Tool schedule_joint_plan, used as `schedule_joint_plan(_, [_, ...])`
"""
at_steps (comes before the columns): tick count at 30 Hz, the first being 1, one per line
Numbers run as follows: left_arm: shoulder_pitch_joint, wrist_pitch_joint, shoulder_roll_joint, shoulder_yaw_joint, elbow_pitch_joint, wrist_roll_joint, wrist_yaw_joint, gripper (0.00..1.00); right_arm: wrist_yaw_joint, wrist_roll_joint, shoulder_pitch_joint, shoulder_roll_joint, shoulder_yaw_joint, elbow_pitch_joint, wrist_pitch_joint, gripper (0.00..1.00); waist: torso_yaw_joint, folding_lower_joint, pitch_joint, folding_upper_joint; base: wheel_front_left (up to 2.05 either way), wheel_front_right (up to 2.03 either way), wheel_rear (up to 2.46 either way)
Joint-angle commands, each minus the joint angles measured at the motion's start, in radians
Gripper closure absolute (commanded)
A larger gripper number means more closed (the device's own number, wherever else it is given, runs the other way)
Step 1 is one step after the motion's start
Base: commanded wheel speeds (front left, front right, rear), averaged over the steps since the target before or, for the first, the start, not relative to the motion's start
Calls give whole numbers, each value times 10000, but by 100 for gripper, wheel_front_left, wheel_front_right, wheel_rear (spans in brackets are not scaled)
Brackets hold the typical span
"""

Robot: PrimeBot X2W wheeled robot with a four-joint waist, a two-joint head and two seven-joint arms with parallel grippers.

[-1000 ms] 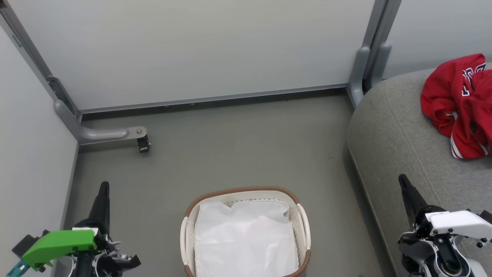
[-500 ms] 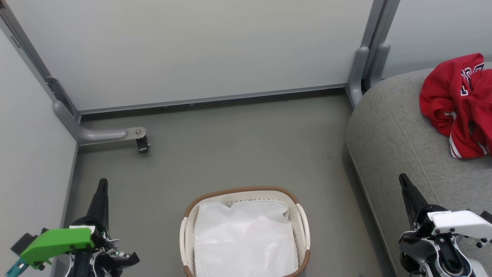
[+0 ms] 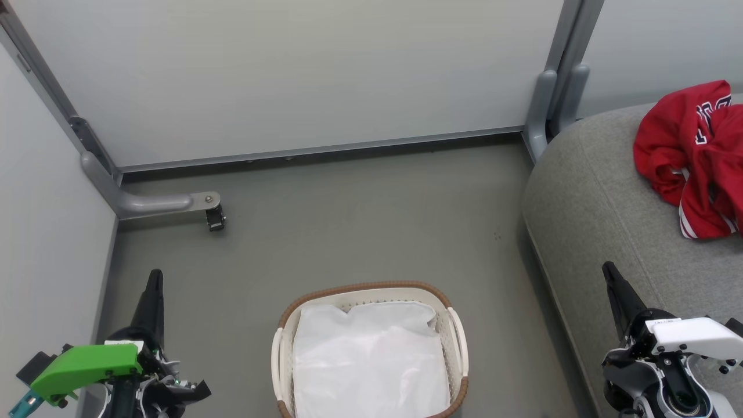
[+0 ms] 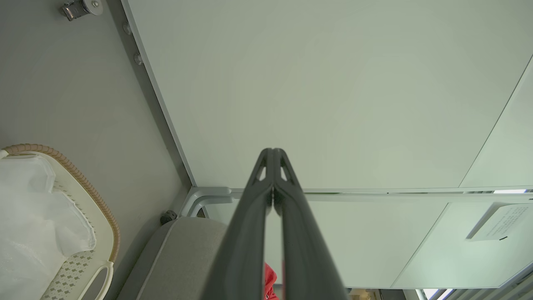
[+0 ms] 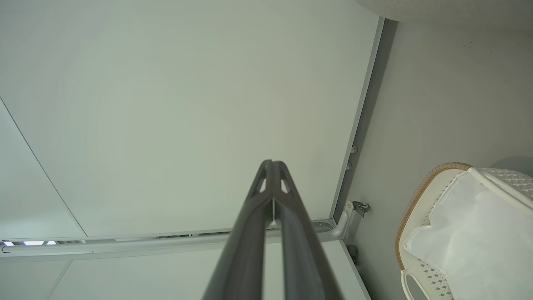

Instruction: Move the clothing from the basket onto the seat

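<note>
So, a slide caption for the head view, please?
Red jerseys lie on the grey sofa; basket holds a white sheet.

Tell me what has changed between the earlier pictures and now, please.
Almost nothing. The left gripper rose slightly in the head view; the picture's small shift is the camera's. Nothing was grasped or released. The right gripper, the red jerseys on the sofa and the white sheet in the basket stayed put; both grippers stay shut.
</note>
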Motion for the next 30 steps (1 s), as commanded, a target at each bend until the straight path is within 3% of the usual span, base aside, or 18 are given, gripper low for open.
schedule_joint_plan(1, [-97,45,23,19,-12,-47,-48,100,0,38,-69,-59,-16,-43,31,100,0,0,0,0,0,0,0])
schedule_joint_plan(30, [-96,42,23,15,-14,-50,-48,100,0,38,-67,-59,-15,-41,30,100,0,0,0,0,0,0,0])
